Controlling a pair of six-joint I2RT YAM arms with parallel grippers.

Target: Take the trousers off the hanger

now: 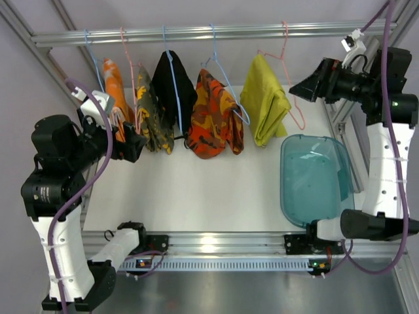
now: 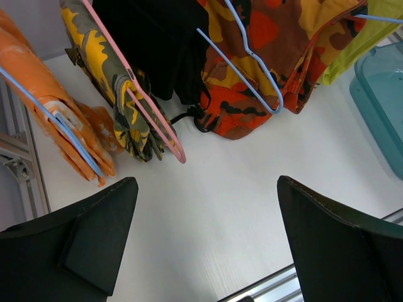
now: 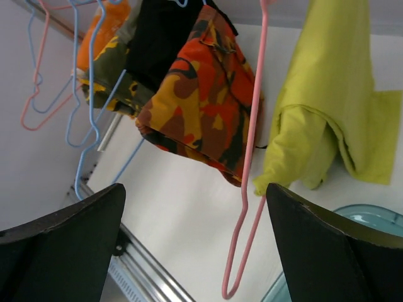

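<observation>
Above the table (image 1: 196,203), five trousers hang from the rail (image 1: 196,31). We judge the yellow pair (image 1: 265,98) on the pink hanger (image 3: 252,135) the target. The right end effector (image 3: 195,239) and the left end effector (image 2: 208,233) gape wide, empty. We should pinch cloth only, clear of wire.

left arm (image 1: 55,216) stands at eight o'clock, left gripper (image 1: 133,141) pointing toward three o'clock, fingers spread wide. right arm (image 1: 387,163) stands at three o'clock, right gripper (image 1: 300,88) pointing toward nine o'clock, fingers apart.
</observation>
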